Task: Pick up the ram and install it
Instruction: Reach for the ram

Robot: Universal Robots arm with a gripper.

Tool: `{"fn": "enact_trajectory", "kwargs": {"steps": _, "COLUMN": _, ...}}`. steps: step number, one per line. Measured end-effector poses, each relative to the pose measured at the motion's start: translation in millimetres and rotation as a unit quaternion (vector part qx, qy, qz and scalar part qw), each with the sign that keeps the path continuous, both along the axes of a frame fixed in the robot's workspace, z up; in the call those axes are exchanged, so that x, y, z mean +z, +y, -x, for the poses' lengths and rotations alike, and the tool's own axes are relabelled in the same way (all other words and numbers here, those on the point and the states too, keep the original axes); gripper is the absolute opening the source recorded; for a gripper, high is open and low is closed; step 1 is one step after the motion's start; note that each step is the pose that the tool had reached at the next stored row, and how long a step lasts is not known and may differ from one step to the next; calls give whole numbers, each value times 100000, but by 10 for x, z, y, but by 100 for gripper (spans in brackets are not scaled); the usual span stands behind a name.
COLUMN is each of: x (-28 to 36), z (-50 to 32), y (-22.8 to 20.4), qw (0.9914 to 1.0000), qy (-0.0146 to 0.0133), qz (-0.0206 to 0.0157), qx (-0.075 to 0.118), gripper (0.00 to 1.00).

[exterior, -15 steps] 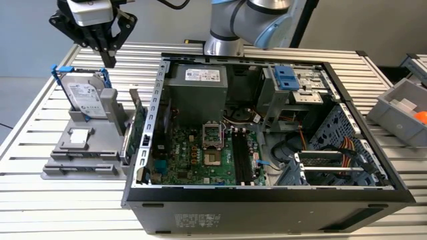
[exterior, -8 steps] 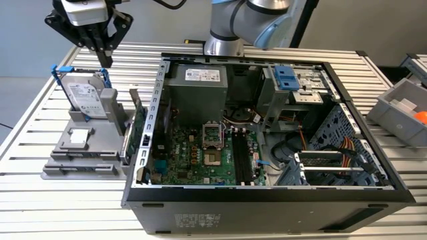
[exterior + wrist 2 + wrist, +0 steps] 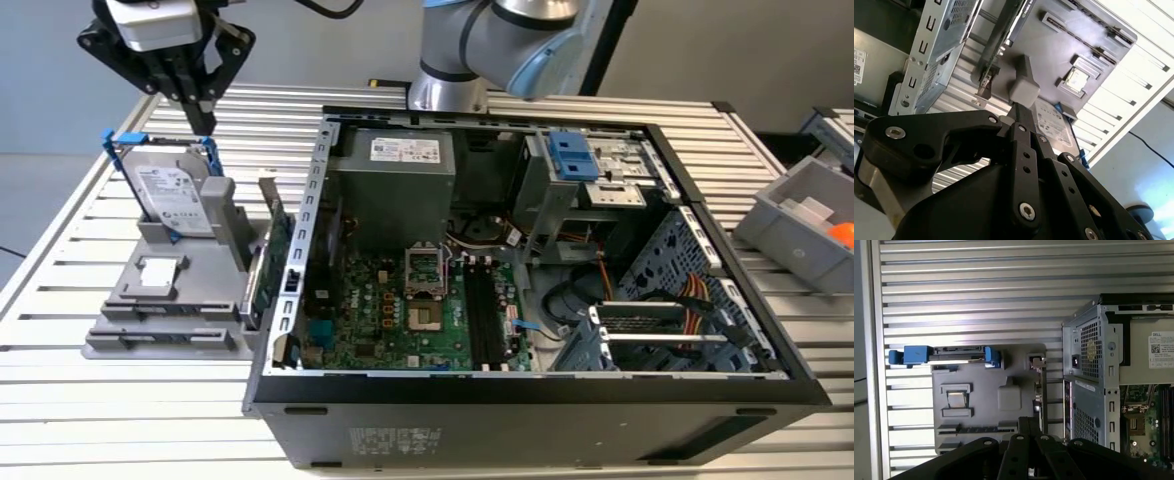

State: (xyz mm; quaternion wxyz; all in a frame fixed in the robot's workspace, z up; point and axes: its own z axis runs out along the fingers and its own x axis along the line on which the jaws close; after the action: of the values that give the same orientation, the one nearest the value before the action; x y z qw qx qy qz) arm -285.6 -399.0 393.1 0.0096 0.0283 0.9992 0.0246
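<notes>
My gripper [image 3: 203, 120] hangs above the back of the grey holder [image 3: 127, 345] on the exterior view's left, just over the hard drive. Its black fingers [image 3: 1021, 116] are pressed together with nothing between them. In the first wrist view the gripper [image 3: 1027, 422] is over the holder's middle. A thin dark strip [image 3: 971, 429] lies edge-up in a long slot of the holder. It looks like the ram [image 3: 167, 309], though I cannot make out its colour. The open computer case [image 3: 287, 385] with its motherboard [image 3: 400, 310] lies at the centre.
A silver hard drive in a blue frame [image 3: 171, 190] stands upright at the holder's back. A green expansion card [image 3: 280, 265] stands between holder and case. A grey bin [image 3: 801, 215] sits on the exterior view's right. The arm's base [image 3: 447, 95] is behind the case.
</notes>
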Motion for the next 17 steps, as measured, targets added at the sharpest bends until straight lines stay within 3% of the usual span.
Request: {"fn": "enact_trajectory", "kwargs": {"steps": 17, "x": 0, "z": 177, "y": 0, "qw": 100000, "qy": 9, "qz": 1, "qx": 164, "gripper": 0}}
